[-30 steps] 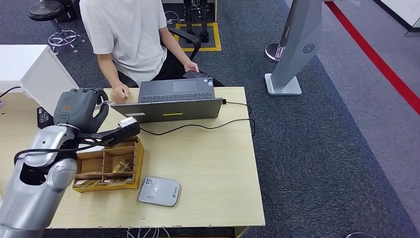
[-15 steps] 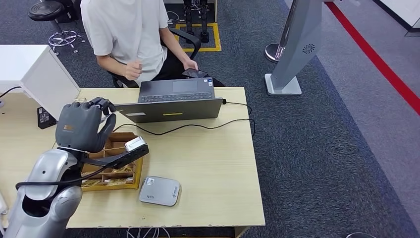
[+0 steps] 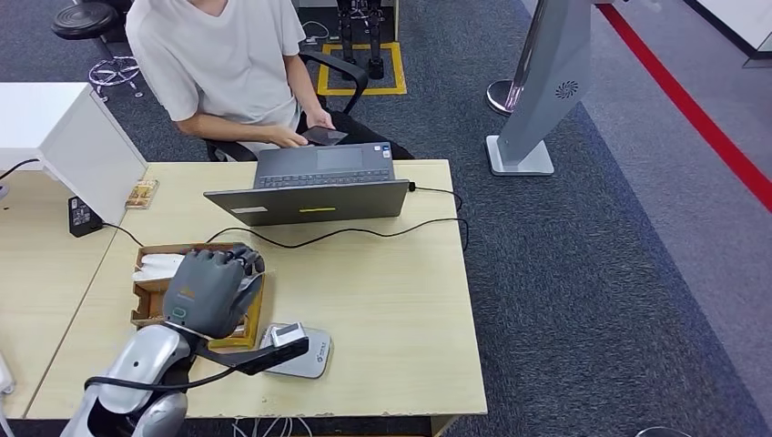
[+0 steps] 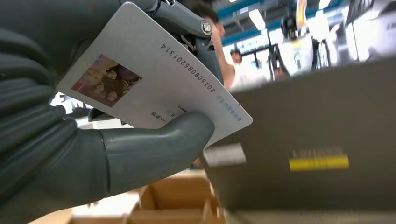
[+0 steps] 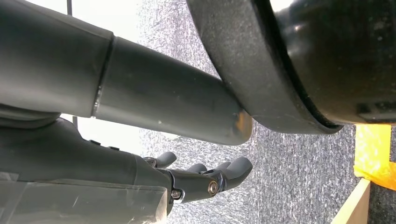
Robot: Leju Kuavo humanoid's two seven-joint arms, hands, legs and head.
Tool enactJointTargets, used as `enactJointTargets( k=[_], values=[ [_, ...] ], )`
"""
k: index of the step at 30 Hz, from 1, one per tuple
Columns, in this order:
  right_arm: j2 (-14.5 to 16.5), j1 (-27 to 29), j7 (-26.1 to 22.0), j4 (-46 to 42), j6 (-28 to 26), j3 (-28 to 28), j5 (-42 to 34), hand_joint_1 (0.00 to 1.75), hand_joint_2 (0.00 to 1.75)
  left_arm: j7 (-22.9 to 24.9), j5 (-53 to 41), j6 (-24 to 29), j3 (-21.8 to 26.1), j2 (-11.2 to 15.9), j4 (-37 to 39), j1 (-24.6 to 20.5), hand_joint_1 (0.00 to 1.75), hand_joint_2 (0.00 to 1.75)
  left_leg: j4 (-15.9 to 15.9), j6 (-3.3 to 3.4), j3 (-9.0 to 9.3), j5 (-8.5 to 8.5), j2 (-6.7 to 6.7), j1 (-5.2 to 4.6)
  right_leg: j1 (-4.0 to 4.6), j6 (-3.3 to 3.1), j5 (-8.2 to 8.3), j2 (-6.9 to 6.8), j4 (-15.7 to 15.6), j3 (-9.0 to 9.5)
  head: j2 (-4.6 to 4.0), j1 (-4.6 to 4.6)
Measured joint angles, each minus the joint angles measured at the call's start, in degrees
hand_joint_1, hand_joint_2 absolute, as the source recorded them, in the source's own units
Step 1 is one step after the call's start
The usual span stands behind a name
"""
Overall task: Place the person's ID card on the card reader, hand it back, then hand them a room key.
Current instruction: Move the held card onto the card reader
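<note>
My left hand [image 3: 211, 291] hovers over the wooden organizer box [image 3: 146, 293], just behind the grey card reader [image 3: 314, 353] near the table's front edge. In the left wrist view this hand [image 4: 70, 154] holds the white ID card [image 4: 154, 79], which has a photo and a printed number, between thumb [image 4: 154, 149] and fingers. My wrist camera bracket hides part of the reader. The person [image 3: 218, 64] sits behind the laptop [image 3: 314, 187] and holds a phone [image 3: 323, 137]. My right hand [image 5: 205, 179] hangs beside my body over the carpet, fingers apart and holding nothing.
A black cable [image 3: 364, 232] runs across the table from the laptop. A white box [image 3: 82, 137] and a small black adapter [image 3: 82, 217] stand at the far left. White items [image 3: 159, 266] lie in the organizer's back compartment. A grey kiosk stand [image 3: 546, 82] is on the carpet.
My left hand has drawn back from near the person and come down over the organizer box toward the reader. The person has pulled their hand back and now holds the phone with both hands.
</note>
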Motion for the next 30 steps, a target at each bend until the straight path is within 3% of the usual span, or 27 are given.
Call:
enactJointTargets(
  k=[9,30],
  values=[
    [0.0,0.0,0.0,0.0,0.1,0.0,0.6,0.00,0.00,-0.2,0.0,-0.3,-3.4,-1.9,6.8,2.9,1.75,1.75,0.0,0.00,-0.01,0.00,-0.02,0.00,0.00,0.00,0.00,0.00,0.0,0.09,0.00,0.01],
    [0.0,-0.2,0.0,0.0,0.3,0.0,1.0,0.00,0.00,2.5,0.4,-6.1,-3.8,-1.6,14.2,3.5,1.75,1.75,0.0,0.00,-0.01,0.00,-0.02,0.00,0.01,0.00,0.00,-0.01,0.0,0.08,0.00,0.01]
  ],
)
